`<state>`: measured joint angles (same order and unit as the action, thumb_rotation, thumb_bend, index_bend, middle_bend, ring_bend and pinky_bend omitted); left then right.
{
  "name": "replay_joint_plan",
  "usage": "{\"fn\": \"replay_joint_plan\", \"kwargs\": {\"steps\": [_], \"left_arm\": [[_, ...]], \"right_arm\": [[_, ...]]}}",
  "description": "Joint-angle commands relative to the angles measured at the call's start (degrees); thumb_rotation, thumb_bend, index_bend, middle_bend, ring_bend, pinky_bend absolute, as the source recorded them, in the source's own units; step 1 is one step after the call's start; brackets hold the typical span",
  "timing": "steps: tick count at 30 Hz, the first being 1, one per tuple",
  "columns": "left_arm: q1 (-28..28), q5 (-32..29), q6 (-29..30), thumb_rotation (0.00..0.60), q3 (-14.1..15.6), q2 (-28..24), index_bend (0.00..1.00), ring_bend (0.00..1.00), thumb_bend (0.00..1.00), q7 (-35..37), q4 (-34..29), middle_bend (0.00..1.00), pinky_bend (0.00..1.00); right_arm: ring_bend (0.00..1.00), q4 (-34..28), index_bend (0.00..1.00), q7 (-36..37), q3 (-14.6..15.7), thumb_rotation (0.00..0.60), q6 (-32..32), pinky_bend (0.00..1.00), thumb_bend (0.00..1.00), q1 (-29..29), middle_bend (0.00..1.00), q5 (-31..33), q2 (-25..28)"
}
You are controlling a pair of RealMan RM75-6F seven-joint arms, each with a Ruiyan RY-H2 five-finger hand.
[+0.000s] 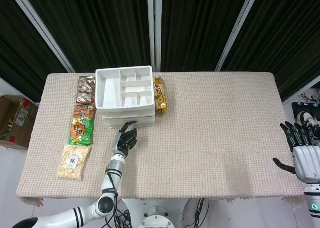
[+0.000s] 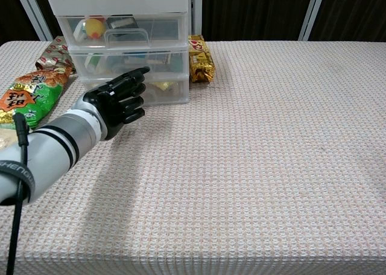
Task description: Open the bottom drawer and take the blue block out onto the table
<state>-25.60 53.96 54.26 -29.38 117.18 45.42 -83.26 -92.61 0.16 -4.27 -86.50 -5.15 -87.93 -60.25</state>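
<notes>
A white three-drawer unit (image 1: 124,95) stands at the table's back left. In the chest view its bottom drawer (image 2: 164,91) is closed, with something yellow behind the clear front. No blue block shows. My left hand (image 2: 117,103) is black and reaches out in front of the bottom drawer. Its fingertips (image 2: 140,76) lie at the drawer's front on the left side, and the hand holds nothing. The head view shows the same left hand (image 1: 126,138) just before the unit. My right hand (image 1: 304,149) hangs beyond the table's right edge with fingers spread.
A gold snack pack (image 2: 201,59) lies against the unit's right side. Left of the unit lie a red packet (image 1: 85,89), a green snack bag (image 1: 82,125) and a pale bag (image 1: 73,162). A cardboard box (image 1: 12,120) sits on the floor to the left.
</notes>
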Motion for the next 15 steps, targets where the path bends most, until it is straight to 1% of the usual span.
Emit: {"fn": "replay_joint_plan", "kwargs": {"steps": [1,5,7,8,11,12,15], "left_arm": [[0.9,0.4,0.0,0.600,0.9,-0.4,0.49,0.94,0.51,0.5,-0.9,0.85,1.00],[2.6,1.6,0.9,0.600,2.4,-1.1,0.48,0.94,0.51,1.1,-2.5,0.85,1.00],[3.2,1.8,1.2,0.600,3.1,-1.5,0.46,0.94,0.50,0.9,-3.4,0.85,1.00],[3.5,1.9,1.3,0.600,3.4,-1.7,0.42,0.94,0.50,0.8,-3.8,0.84,1.00],[4.6,2.5,2.4,0.600,4.4,-2.5,0.26,0.94,0.50,0.1,-5.8,0.83,1.00],[4.9,2.9,2.8,0.600,4.8,-2.7,0.22,0.93,0.49,0.0,-6.4,0.82,1.00],[6.0,4.6,4.3,0.600,6.3,-3.3,0.16,0.93,0.48,-0.6,-7.5,0.81,1.00]], "right_arm": [[0.00,-0.1,0.00,-0.2,0.1,0.600,-0.1,0.00,0.05,0.0,0.06,-0.2,0.0],[0.00,-0.3,0.00,-0.4,0.2,0.600,-0.3,0.00,0.05,0.1,0.06,-0.5,0.0],[0.00,-0.3,0.00,-0.4,0.3,0.600,-0.2,0.00,0.05,0.1,0.06,-0.5,-0.1],[0.00,-0.3,0.00,-0.3,0.3,0.600,-0.2,0.00,0.05,0.1,0.06,-0.5,-0.1],[0.00,-0.2,0.00,-0.2,0.3,0.600,-0.1,0.00,0.05,0.0,0.06,-0.7,-0.2],[0.00,-0.2,0.00,-0.2,0.4,0.600,-0.1,0.00,0.05,0.0,0.06,-0.8,-0.2],[0.00,-0.2,0.00,0.0,0.4,0.600,-0.3,0.00,0.05,0.1,0.06,-1.0,-0.1]]}}
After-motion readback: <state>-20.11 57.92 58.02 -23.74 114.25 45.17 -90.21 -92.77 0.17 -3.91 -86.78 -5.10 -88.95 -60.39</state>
